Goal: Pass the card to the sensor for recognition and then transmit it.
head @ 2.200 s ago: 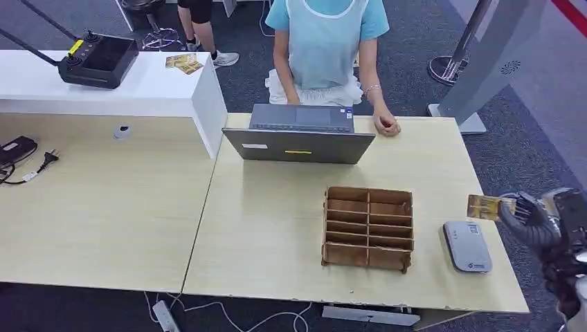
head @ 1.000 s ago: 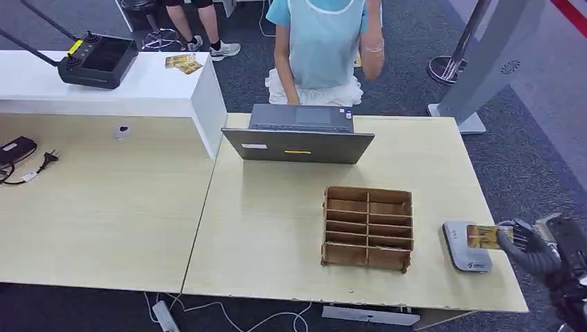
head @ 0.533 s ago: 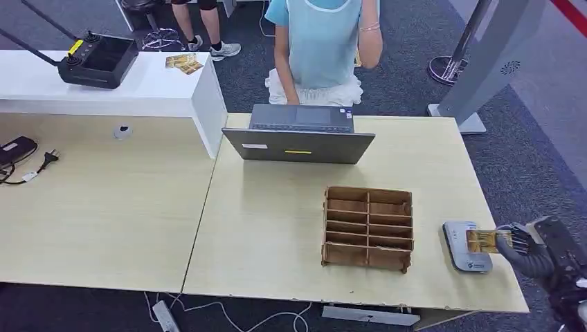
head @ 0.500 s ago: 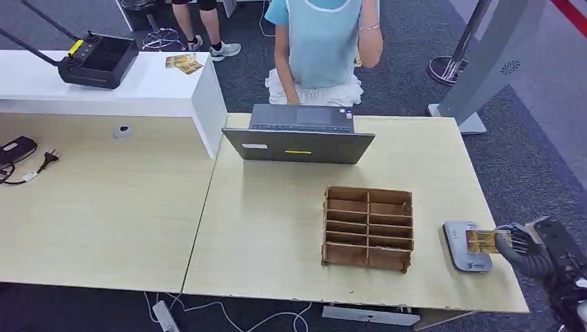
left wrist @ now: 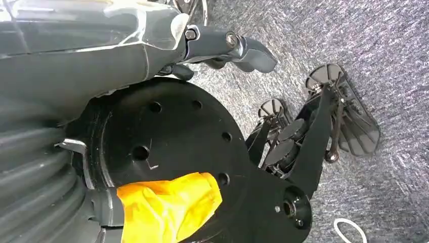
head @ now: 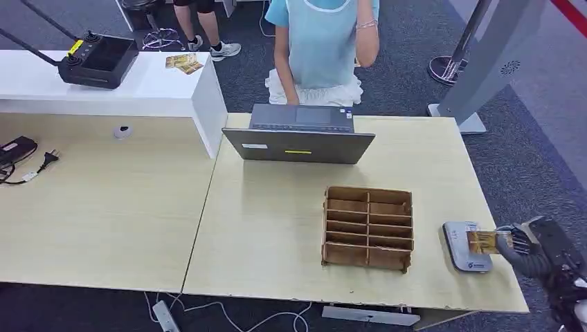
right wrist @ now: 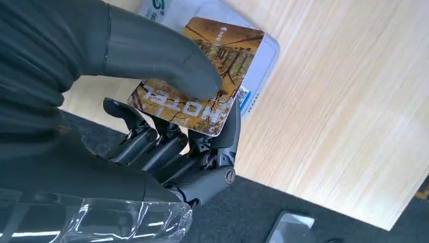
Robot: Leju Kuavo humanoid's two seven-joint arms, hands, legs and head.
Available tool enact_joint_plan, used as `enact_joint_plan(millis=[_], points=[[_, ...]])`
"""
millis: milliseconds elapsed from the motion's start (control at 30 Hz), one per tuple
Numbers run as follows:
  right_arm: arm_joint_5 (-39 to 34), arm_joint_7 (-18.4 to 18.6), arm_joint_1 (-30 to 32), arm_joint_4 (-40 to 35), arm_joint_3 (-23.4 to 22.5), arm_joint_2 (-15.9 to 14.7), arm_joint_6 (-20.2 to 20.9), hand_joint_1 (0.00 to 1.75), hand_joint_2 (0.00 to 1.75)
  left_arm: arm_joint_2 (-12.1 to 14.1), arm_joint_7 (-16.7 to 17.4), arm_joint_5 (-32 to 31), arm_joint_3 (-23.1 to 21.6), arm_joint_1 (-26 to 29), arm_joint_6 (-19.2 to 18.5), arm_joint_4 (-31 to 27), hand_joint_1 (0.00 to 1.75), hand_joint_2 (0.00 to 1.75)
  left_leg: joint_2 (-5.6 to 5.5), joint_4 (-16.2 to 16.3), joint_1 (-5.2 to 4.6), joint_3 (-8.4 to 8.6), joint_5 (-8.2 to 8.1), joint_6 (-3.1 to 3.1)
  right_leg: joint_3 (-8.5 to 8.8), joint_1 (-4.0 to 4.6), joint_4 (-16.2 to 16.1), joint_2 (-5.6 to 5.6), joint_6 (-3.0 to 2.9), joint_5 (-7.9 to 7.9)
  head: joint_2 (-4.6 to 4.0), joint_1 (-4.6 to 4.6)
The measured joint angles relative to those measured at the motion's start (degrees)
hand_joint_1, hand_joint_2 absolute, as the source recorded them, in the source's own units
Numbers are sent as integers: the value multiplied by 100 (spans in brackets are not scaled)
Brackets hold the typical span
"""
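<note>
Lower right of head view: right hand pinching card flat over sensor, presenting it for reading; left hand's fingers: cannot tell.

Your right hand pinches the card: thick grey thumb on its printed face, dark fingers underneath. The card is gold-brown, with "HOTEL" lettering readable. It sits over the pale grey sensor, which lies flat on the light wood table. Card-to-sensor contact can't be told. Dark carpet shows past the table edge.
</note>
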Motion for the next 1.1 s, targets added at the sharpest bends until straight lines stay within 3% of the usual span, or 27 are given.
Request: enact_joint_plan(millis=[767,1100], points=[[444,79,-196,367,55,223,-214,175,175,-2,44,-52,11,-11,-7,2,0,175,0,-1,0,1,0,0,0,0,0,-3,0,0,0,0],[151,62,-189,407,55,251,57,175,175,-2,44,-72,11,-11,-11,2,0,175,0,-1,0,1,0,0,0,0,0,-2,0,0,0,0]])
